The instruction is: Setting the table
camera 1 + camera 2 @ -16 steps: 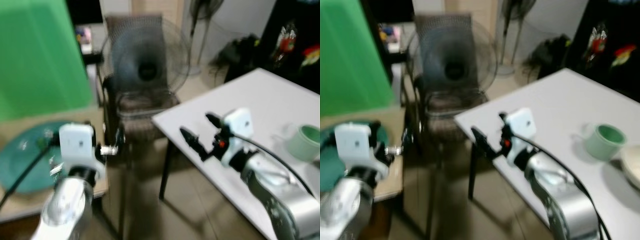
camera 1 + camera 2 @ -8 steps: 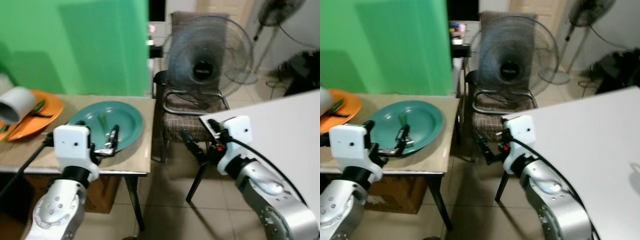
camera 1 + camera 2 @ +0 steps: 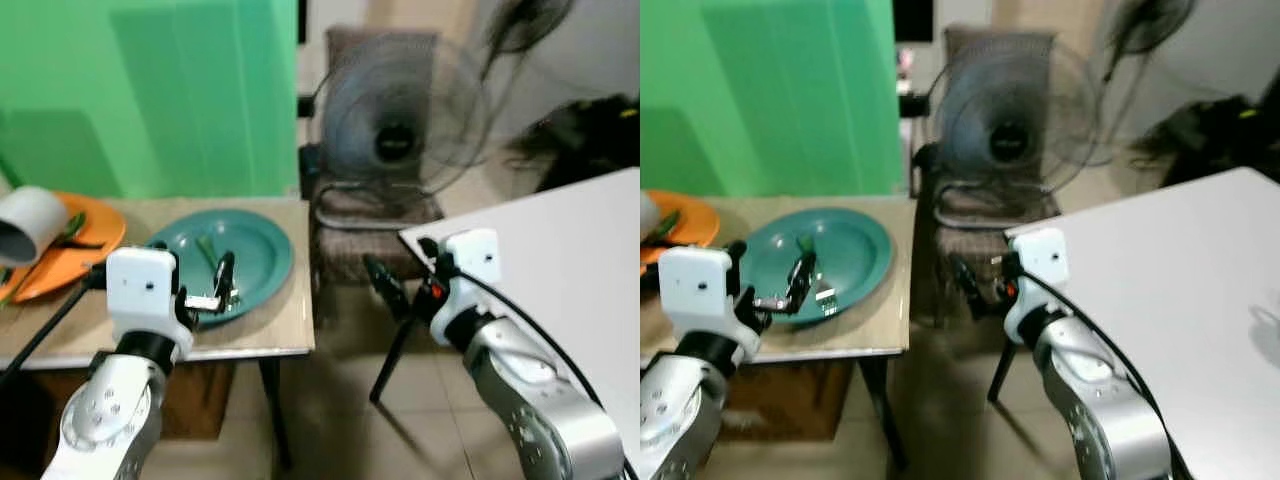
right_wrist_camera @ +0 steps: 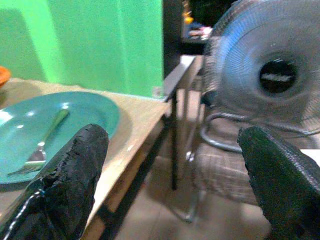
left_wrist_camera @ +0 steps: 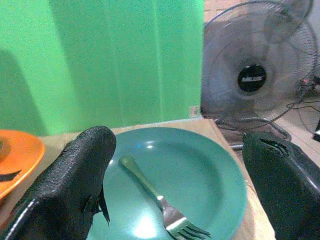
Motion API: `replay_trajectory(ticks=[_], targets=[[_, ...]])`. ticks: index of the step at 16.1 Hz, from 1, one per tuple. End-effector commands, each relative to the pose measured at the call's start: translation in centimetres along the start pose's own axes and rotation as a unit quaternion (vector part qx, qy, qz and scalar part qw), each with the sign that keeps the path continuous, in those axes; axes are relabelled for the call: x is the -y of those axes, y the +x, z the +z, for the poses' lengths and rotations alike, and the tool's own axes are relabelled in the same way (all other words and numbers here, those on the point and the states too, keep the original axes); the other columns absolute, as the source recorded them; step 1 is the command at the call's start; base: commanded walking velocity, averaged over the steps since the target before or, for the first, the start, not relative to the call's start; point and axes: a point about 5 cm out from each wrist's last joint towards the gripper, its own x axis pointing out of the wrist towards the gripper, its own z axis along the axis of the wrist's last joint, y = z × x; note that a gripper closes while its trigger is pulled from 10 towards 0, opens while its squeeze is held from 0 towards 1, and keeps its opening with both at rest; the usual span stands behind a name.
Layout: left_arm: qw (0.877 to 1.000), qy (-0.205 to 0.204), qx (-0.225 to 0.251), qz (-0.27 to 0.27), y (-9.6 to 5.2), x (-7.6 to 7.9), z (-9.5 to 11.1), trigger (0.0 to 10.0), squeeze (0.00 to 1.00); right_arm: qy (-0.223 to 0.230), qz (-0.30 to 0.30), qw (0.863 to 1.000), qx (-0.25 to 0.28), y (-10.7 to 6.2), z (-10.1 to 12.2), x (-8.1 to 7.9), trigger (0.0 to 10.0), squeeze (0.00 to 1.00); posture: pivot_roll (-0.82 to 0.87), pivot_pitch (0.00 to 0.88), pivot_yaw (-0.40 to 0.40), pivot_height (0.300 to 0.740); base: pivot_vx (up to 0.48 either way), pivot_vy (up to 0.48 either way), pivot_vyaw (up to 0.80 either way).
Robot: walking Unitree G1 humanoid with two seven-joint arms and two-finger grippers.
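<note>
a teal plate [image 3: 245, 258] lies on the wooden side table [image 3: 280, 330], near its right edge and close to the front right corner. a fork [image 5: 155, 195] with a green handle lies inside the plate, its metal tines toward the front edge of the table. at the left edge of the same table there is an orange plate [image 3: 55, 255], with a white cup [image 3: 28, 225] lying on its side on it.

the left gripper [image 3: 222, 285] hovers above the front rim of the teal plate; its two black fingers [image 5: 75, 185] are wide apart and hold nothing, with the fork between them in the left wrist view. the right gripper [image 3: 395, 285] is in the air over the floor, between the side table and the corner of the white table [image 3: 560, 260]; its fingers [image 4: 70, 180] are also spread wide and empty.

behind them a black standing fan [image 3: 400, 130] stands in front of a checked chair [image 3: 365, 235]. a green wall [image 3: 150, 90] is behind the side table.
</note>
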Motion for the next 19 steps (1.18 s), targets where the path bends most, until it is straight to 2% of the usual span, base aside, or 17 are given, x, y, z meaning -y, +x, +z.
replay_trajectory(ticks=[1, 6, 9, 14, 16, 19], targets=[[1.000, 0.000, -0.003, -0.006, 0.1, 0.2, 0.0, 10.0, 0.00, -0.001, -0.008, 1.000, -0.006, 0.1, -0.2, 0.4, 10.0, 1.00, 0.04, 0.002, 0.014, 0.740, 0.000, 0.000, 0.00], [1.000, 0.002, 0.001, 0.003, 0.8, 0.0, 0.2, 10.0, 0.00, 0.012, -0.015, 1.000, -0.011, 0.6, -0.2, 1.0, 10.0, 1.00, 0.03, 0.000, 0.021, 0.740, 0.000, 0.000, 0.00], [1.000, -0.001, 0.005, 0.011, 1.0, -0.1, 0.4, 10.0, 0.00, 0.006, 0.006, 1.000, -0.013, 1.1, -0.2, 0.7, 10.0, 1.00, 0.04, 0.000, 0.023, 0.740, 0.000, 0.000, 0.00], [1.000, 0.012, -0.006, 0.015, 1.0, -0.2, 0.1, 10.0, 0.00, -0.003, 0.035, 0.999, -0.015, 1.6, -0.2, 0.1, 10.0, 1.00, 0.04, 0.004, 0.017, 0.740, 0.000, 0.000, 0.80], [1.000, 0.019, -0.014, 0.002, 1.0, 0.2, -0.2, 10.0, 0.00, 0.012, 0.017, 1.000, -0.011, 1.9, -0.1, 0.6, 10.0, 1.00, 0.04, 0.005, 0.015, 0.740, 0.000, 0.000, 0.00], [1.000, 0.015, -0.013, 0.000, 1.3, 0.2, -0.1, 10.0, 0.00, 0.004, 0.013, 1.000, -0.011, 1.9, 0.0, 0.9, 10.0, 1.00, 0.04, 0.007, 0.016, 0.740, 0.000, 0.000, 0.00]])
